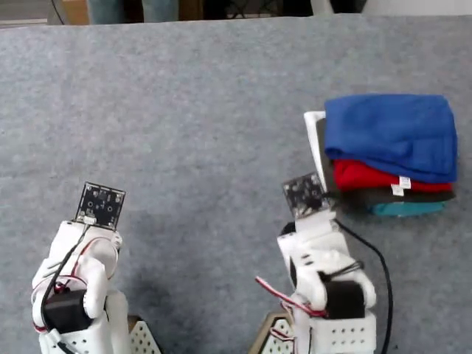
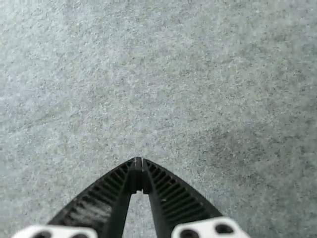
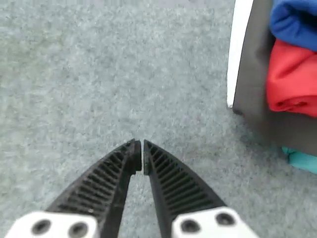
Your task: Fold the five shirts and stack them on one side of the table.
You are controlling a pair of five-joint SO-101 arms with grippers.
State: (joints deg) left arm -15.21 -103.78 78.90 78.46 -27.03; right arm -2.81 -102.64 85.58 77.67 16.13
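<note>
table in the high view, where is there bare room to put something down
The grey table is bare from its far edge down to the left gripper and right gripper, everywhere left of the shirt stack, and between the two. It is crowded only on the right, where the stack lies close by the right gripper.

A fixed camera looks straight down over my table (image 1: 221,96), while wrist cameras stare close along my left claw (image 2: 137,161) and right claw (image 3: 138,144), the right one sharing the shirt stack (image 3: 292,74) with it.
</note>
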